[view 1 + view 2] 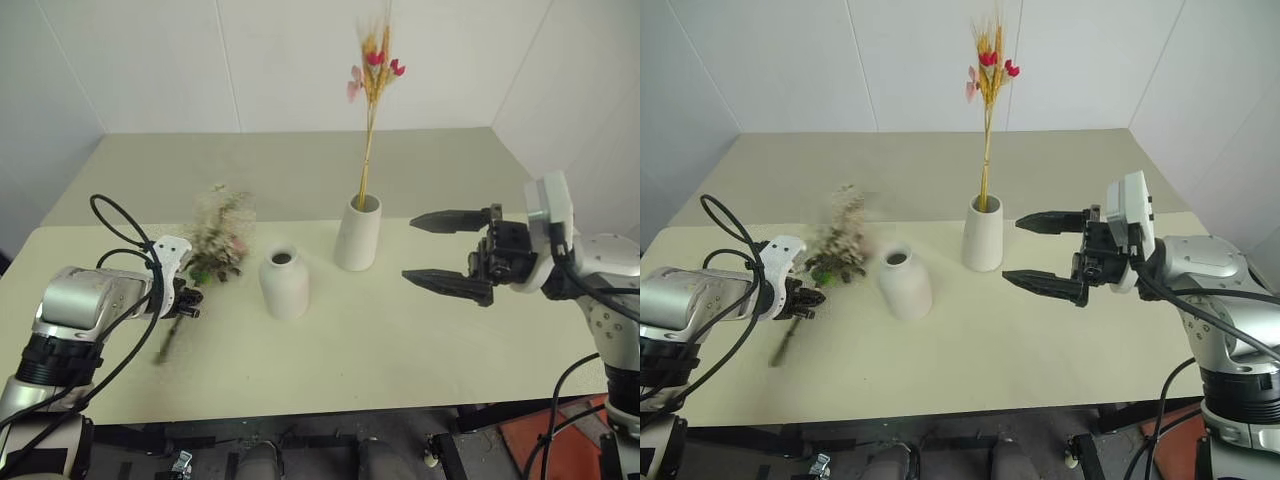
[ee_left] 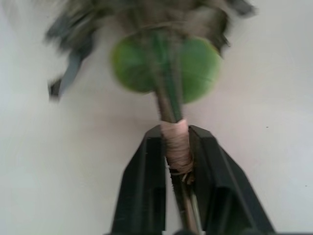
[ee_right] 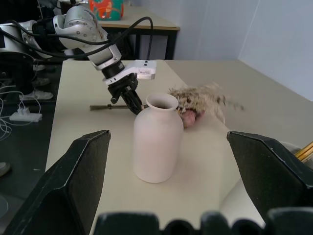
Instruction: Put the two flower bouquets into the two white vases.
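Note:
The bushy bouquet (image 1: 220,238) of white-green sprigs and pink roses lies low over the table at the left, its dark stems trailing toward the front edge. My left gripper (image 1: 188,300) is shut on its tape-wrapped stem (image 2: 176,147), just below a round green leaf (image 2: 195,63). The short round-shouldered vase (image 1: 284,285) stands empty to the right of it. Behind that, the taller vase (image 1: 358,233) holds the slim yellow-stalked bouquet (image 1: 372,70) upright. My right gripper (image 1: 440,250) hangs wide open to the right of both vases, pointing left at the short vase (image 3: 155,139).
The pale table (image 1: 400,340) runs on toward white walls at the back and sides. Behind my left arm, the right wrist view shows another table with an orange box (image 3: 105,9) and cables on the floor.

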